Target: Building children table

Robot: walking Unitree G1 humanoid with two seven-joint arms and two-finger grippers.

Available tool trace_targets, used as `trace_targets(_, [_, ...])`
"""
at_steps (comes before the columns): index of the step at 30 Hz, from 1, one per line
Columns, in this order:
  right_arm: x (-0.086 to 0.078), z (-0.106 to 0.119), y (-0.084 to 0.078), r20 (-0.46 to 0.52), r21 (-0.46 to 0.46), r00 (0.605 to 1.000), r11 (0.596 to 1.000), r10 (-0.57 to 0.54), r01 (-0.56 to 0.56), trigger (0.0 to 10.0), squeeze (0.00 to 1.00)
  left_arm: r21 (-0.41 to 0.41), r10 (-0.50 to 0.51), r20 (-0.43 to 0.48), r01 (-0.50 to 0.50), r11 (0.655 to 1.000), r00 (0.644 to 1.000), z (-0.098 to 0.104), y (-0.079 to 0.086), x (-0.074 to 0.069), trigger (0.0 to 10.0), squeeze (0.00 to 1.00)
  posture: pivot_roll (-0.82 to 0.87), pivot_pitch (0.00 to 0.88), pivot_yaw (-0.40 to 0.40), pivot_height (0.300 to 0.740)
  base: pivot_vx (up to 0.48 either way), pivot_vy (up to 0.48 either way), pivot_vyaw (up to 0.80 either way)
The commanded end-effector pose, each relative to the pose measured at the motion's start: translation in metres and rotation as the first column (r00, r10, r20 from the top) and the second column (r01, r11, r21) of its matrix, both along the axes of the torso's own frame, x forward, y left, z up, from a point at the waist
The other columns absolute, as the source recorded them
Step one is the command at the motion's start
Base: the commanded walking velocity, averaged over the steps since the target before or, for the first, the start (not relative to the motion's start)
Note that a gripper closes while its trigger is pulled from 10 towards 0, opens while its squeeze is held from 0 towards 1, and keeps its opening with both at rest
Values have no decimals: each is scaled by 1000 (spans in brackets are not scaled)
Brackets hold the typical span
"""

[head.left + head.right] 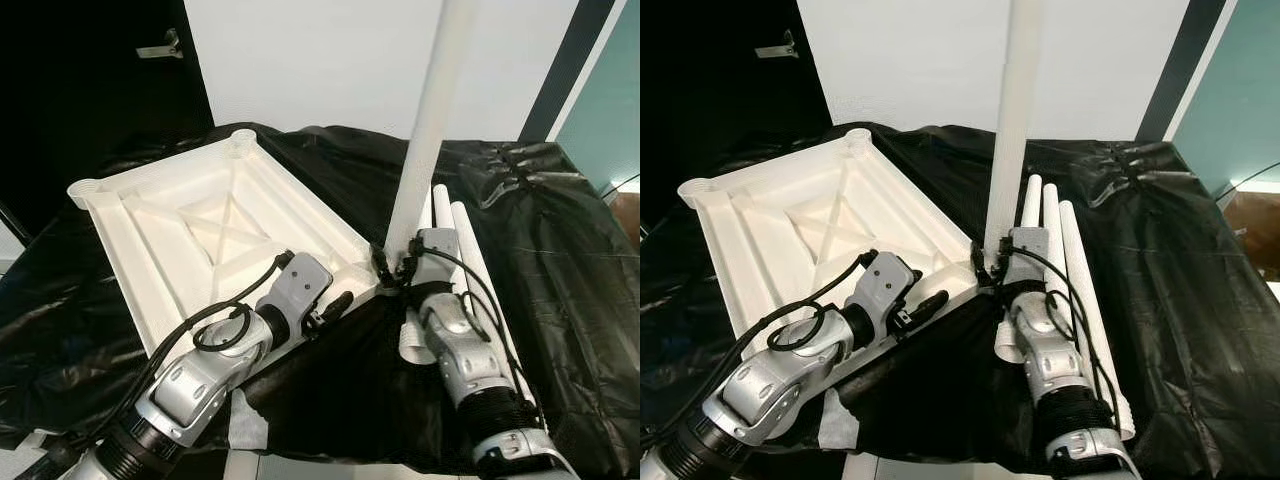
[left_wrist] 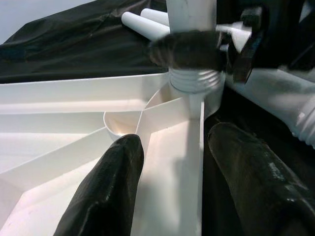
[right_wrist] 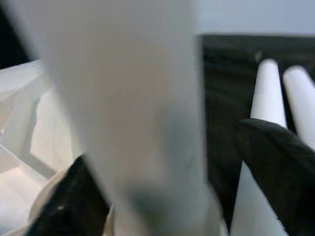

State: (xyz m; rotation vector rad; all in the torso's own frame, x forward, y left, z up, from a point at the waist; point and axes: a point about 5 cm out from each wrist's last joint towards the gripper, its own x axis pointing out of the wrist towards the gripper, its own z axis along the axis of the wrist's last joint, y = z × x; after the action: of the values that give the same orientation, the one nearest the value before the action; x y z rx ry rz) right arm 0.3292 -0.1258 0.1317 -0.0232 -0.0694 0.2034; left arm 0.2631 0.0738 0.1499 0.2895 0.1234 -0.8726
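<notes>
On the black cloth (image 1: 560,260), our right gripper (image 1: 392,268) is open around the upright leg (image 1: 428,130) at the tabletop (image 1: 200,235) corner; our left gripper (image 1: 345,300) straddles that tabletop's rim, fingers apart.

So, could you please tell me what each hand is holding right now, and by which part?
The right hand is open around the upright white leg near its threaded bottom end. The left hand is open beside the tabletop's corner, holding nothing.

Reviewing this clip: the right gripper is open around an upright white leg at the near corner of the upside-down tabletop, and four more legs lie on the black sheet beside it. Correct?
Not quite: three spare legs lie on the black sheet, as the right eye view shows. The rest stands: the right gripper is open around the upright leg at the tabletop corner.
</notes>
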Motion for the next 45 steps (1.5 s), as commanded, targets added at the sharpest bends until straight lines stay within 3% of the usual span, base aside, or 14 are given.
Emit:
trace_targets(1, [-3, 1, -6, 11, -2, 999, 999, 40, -40, 10000, 1000, 10, -160, -50, 161, 987, 986, -3, -2, -7, 10000, 0, -6, 0, -9, 740, 0, 0, 0])
trace_targets(7, [-6, 7, -24, 29, -44, 973, 973, 228, -227, 10000, 1000, 8, -158, -56, 159, 987, 986, -3, -2, -9, 10000, 0, -9, 0, -2, 740, 0, 0, 0])
trace_targets(8, [-5, 8, -28, 24, -60, 965, 964, 260, -258, 10000, 0, 8, -159, -57, 160, 987, 986, -3, -2, -9, 10000, 0, -10, 0, 1, 740, 0, 0, 0])
trace_targets(12, [-3, 10, -32, 9, -80, 946, 943, 324, -323, 10000, 0, 10, -161, -56, 162, 987, 985, -3, -2, -9, 10000, 0, -10, 0, 0, 740, 0, 0, 0])
trace_targets(17, [5, 11, -26, -48, -128, 874, 865, 483, -485, 10000, 0, 9, -165, -54, 166, 986, 985, -2, -3, -8, 10000, 0, -7, 0, 5, 740, 0, 0, 0])
trace_targets(23, [10, 7, -19, -103, -137, 821, 810, 561, -570, 10000, 0, 8, -166, -49, 167, 986, 985, -1, -3, -7, 10000, 0, -3, 0, 4, 740, 0, 0, 0])
trace_targets(24, [11, 7, -18, -109, -157, 816, 801, 568, -578, 8588, 0, 8, -165, -47, 166, 986, 985, 0, -3, -7, 10000, 0, 2, 0, -1, 740, 0, 0, 0])
trace_targets(25, [11, 7, -18, -109, -157, 816, 801, 568, -578, 8588, 0, 8, -165, -47, 166, 986, 985, 0, -3, -7, 10000, 0, 2, 0, -1, 740, 0, 0, 0])
trace_targets(26, [14, 7, -18, -117, -171, 813, 794, 571, -583, 1569, 0, 7, -164, -47, 165, 986, 985, 0, -3, -7, 10000, 0, 4, 0, -3, 740, 0, 0, 0])
trace_targets(27, [16, 7, -18, -129, -183, 813, 792, 568, -582, 0, 0, 7, -164, -46, 164, 986, 985, 0, -3, -7, 10000, 0, 4, 0, -3, 740, 0, 0, 0])
trace_targets(34, [20, 3, -26, -156, -180, 830, 811, 536, -557, 0, 0, 4, -163, -50, 163, 987, 985, -2, -4, -9, 10000, 0, 1, 0, -8, 740, 0, 0, 0])
trace_targets(39, [22, -6, -36, -171, -144, 897, 890, 407, -432, 0, 0, 3, -166, -49, 166, 986, 985, -2, -5, -8, 10000, 0, -4, 0, -8, 740, 0, 0, 0])
trace_targets(42, [22, -7, -36, -167, -138, 907, 902, 385, -409, 0, 0, 3, -166, -50, 166, 986, 985, -2, -5, -8, 10000, 0, -4, 0, -8, 740, 0, 0, 0])
trace_targets(45, [22, -15, -36, -180, -116, 948, 952, 262, -285, 39, 0, 5, -166, -50, 167, 986, 985, -2, -6, -8, 10000, 0, -8, 0, -9, 740, 0, 0, 0])
